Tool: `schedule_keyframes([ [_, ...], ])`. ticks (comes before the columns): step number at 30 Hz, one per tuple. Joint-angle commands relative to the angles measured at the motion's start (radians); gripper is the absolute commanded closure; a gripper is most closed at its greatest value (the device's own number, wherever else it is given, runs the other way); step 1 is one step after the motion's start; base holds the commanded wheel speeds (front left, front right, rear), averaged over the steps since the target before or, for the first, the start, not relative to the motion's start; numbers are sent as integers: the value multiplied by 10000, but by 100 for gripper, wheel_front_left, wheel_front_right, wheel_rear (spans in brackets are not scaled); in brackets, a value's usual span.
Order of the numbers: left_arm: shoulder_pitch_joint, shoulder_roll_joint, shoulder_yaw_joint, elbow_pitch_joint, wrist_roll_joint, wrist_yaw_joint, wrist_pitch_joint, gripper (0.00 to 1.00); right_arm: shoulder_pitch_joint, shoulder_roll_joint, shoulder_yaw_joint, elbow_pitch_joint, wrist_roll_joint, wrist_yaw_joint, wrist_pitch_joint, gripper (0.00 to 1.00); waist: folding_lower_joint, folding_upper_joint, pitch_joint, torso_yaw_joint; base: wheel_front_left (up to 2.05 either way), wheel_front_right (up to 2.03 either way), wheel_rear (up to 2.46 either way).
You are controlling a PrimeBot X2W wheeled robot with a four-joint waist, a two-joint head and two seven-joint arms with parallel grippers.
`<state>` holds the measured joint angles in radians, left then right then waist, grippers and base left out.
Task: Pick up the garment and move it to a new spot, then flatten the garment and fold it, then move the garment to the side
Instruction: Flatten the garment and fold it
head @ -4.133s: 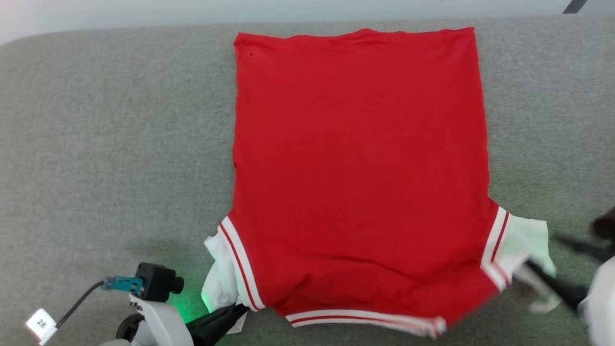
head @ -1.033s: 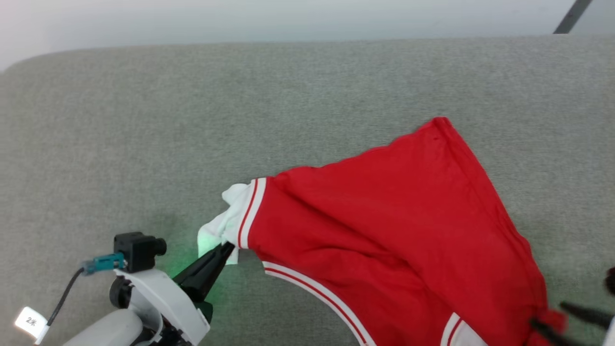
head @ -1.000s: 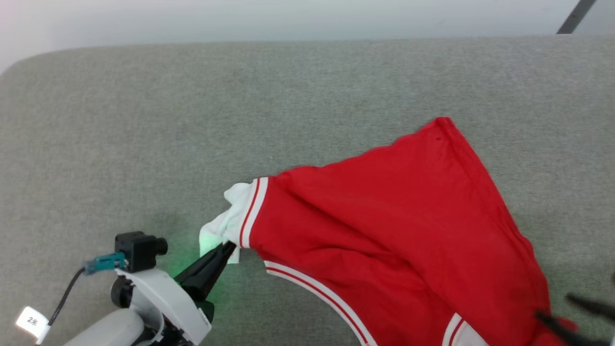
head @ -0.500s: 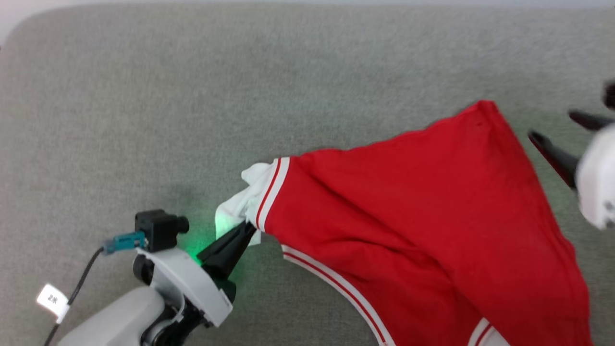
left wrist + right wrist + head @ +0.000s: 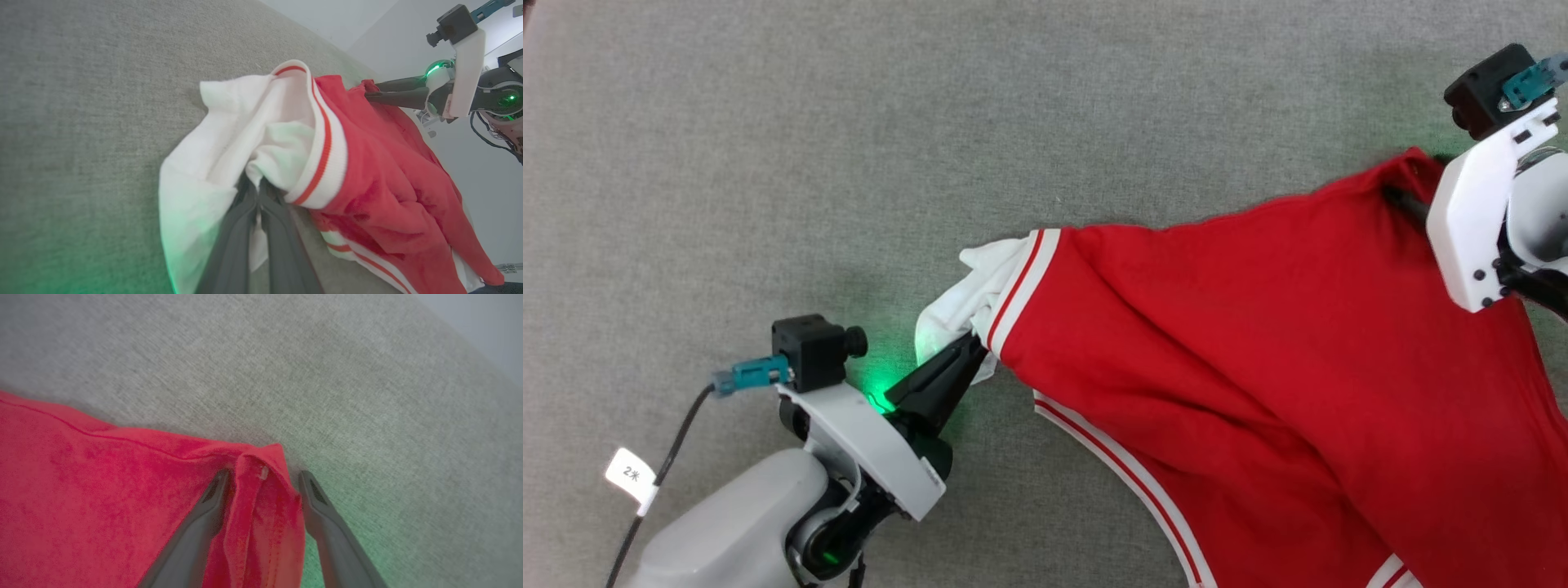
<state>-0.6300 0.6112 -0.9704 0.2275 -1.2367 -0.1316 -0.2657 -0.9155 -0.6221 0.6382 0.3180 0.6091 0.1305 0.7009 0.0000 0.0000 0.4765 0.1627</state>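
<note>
The garment (image 5: 1258,343) lay skewed on the grey surface (image 5: 768,163). The left end effector (image 5: 970,353) clamped only the white lining (image 5: 212,134): a pull could slip or turn it out. The right end effector (image 5: 263,477) stood wide astride the red corner (image 5: 261,457); closing might catch 1 layer or miss.

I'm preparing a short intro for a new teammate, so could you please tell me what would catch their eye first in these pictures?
The bright red, white-striped garment dominates, sprawled across the right of the grey fabric surface. At its left end the fingers of the left gripper pinch the white lining, beside a green glow. At its far corner the fingers of the right gripper stand apart astride the cloth.
</note>
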Motion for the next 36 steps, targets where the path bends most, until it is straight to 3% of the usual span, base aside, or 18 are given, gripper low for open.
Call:
schedule_keyframes([
  [1, 199, -3, -27, 190, -99, 26, 30, 100, 259, 129, 393, 371, 109, 3, -16, 100, 0, 0, -70, -21, 0, 0, 0],
  [5, -76, 176, -60, 310, -123, 28, 23, 100, -81, -36, 246, 802, 483, -7, -547, 100, 0, 0, -227, -104, 0, 0, 0],
  [11, -1614, 394, -117, 538, -657, 26, 210, 100, -930, 381, -1252, 1850, 577, -4, -1436, 100, 0, 0, -280, -357, 0, 0, 0],
  [15, -2779, 474, 129, 1049, -956, 26, 430, 100, -1573, 762, -2125, 2569, 140, -5, -1992, 100, 0, 0, -287, -595, 0, 0, 0],
  [21, -5720, 125, 1082, 2540, -1695, 28, 925, 100, -3632, 1559, -3833, 3787, -1007, -5, -3209, 100, 0, 0, 73, -1071, 0, 0, 0],
  [29, -9768, -406, 1849, 4718, -1171, 31, 536, 100, -6544, 2436, -6258, 5311, -2932, -10, -5484, 100, 0, 0, 300, -1520, 0, 0, 0],
  [33, -10587, -679, 2182, 4917, -1238, 29, 153, 100, -7151, 2834, -6805, 5968, -3563, -10, -6257, 100, 0, 0, 177, -1580, 0, 0, 0],
  [36, -10069, -664, 2060, 4782, -1196, 29, 74, 100, -6890, 3102, -6715, 6431, -3635, -8, -6429, 100, 0, 0, 103, -1615, 0, 0, 0],
])
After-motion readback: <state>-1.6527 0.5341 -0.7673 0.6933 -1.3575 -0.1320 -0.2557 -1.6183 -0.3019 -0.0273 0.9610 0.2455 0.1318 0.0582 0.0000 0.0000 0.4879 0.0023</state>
